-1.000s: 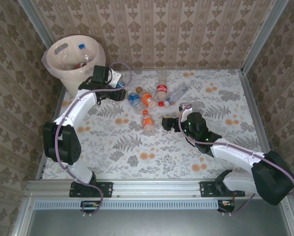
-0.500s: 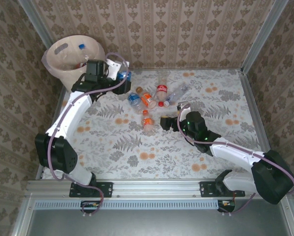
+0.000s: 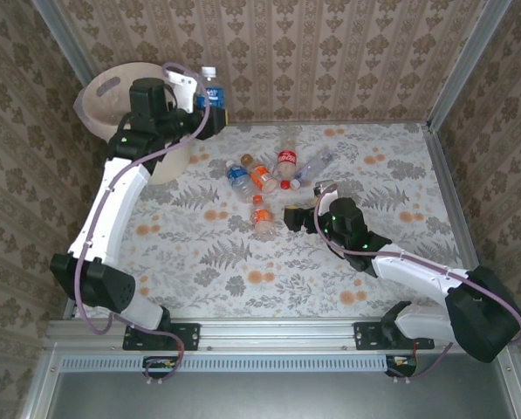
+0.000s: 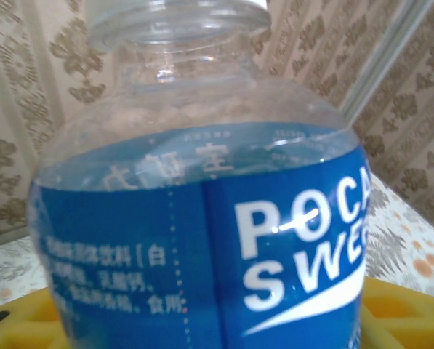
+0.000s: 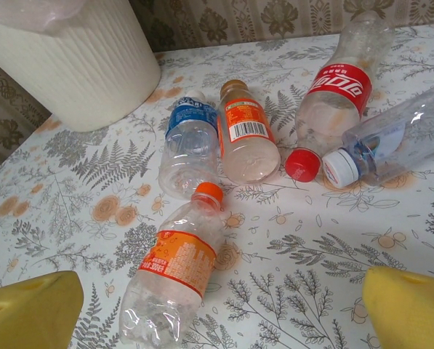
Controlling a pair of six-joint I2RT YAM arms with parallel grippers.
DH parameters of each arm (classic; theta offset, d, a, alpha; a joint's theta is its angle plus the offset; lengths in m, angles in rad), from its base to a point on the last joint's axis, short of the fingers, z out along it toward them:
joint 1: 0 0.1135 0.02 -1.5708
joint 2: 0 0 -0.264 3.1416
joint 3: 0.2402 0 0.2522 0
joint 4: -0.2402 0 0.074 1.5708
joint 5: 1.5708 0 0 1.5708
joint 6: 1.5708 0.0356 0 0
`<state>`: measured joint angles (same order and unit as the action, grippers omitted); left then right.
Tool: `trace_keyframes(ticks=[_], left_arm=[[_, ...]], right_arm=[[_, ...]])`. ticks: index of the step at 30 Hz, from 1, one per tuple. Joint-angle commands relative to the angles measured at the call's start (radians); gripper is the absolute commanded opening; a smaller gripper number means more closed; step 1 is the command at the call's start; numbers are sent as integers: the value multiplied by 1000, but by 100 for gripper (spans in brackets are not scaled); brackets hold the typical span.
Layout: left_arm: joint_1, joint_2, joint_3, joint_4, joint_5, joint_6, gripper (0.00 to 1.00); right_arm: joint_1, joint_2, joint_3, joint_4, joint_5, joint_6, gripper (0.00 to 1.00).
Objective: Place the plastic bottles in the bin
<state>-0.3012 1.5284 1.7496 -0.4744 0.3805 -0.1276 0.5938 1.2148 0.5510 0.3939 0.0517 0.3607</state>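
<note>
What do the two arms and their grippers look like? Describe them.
The left arm and right arm have white link shells, black joints and a mauve cable looping alongside. The left gripper and right gripper are black, with yellow finger pads.

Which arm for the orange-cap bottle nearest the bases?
Right. The right gripper is open and faces the orange-cap bottle lying just ahead of it. The left gripper is shut on a blue bottle, raised by the bin.
</note>
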Motion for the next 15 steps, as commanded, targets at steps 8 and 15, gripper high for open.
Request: trace_keyframes(ticks=[8,15], left_arm=[[23,-37,143,-7,-291,-57,55],[53,-55,169,-1,-488,-34,56]], right_arm=[[8,-20,7,13,21,-23,100],[8,-21,6,14,23,-26,100]])
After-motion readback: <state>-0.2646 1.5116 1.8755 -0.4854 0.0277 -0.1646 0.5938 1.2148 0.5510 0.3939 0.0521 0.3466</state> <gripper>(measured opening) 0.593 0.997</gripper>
